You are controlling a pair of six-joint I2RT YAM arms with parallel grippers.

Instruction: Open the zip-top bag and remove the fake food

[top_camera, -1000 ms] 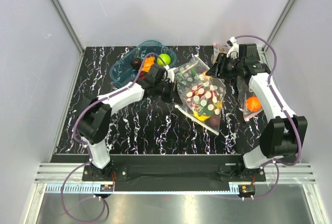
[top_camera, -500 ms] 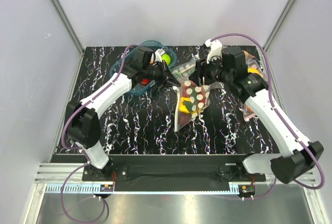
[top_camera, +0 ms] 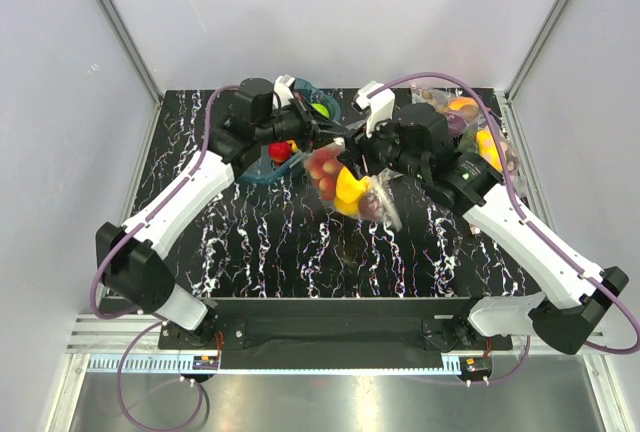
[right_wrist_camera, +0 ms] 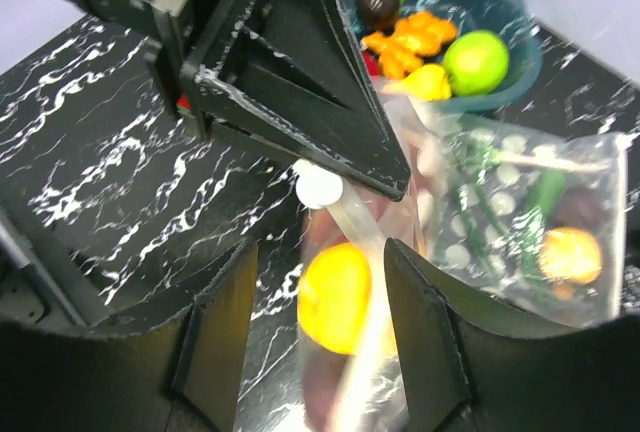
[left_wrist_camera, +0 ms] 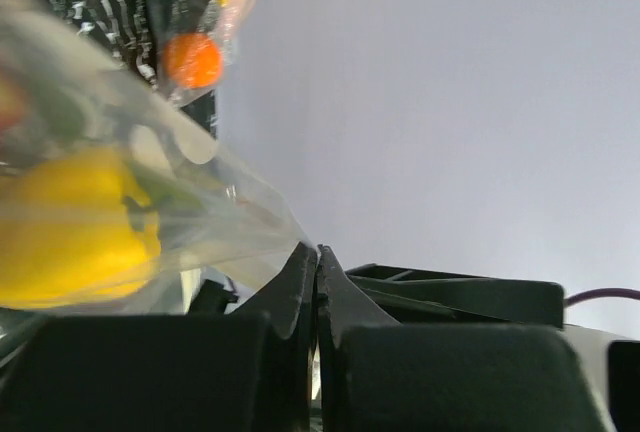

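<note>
Here we are mid-lift. The left pincer [left_wrist_camera: 316,254] is pressed tight together on a thin fold of clear plastic at the edge of the zip-top bag [top_camera: 345,187], and the bag hangs from that pinch above the middle of the black marbled worktop [top_camera: 260,242], just in front of the blue tub [right_wrist_camera: 528,47]. That high grip looks deliberate: the load sags to the bottom and the film pulls taut, so the other arm gets something to work on. The fake food is all inside, with the yellow bell pepper [left_wrist_camera: 75,242] bulging against the plastic and reddish pieces beside it in the overhead view. The right pincer [right_wrist_camera: 320,252] comes in from the opposite side with its fingers apart, straddling the hanging bag. I can't make out a firm hold, so I'd call it lined up, not gripping. My read is that it wants the opposite lip, so the two arms can peel the seal apart — but whether the zip is parted at all is hidden by blur and by the black fingers. Keep an eye on the neighbours: the lime-green apple [right_wrist_camera: 475,60] sits in the tub with other pieces, and a second dotted bag [right_wrist_camera: 545,207] lies flat to the right, near enough to confuse a grab. The risk is a thin pinch on slick film slipping under that weight.
</note>
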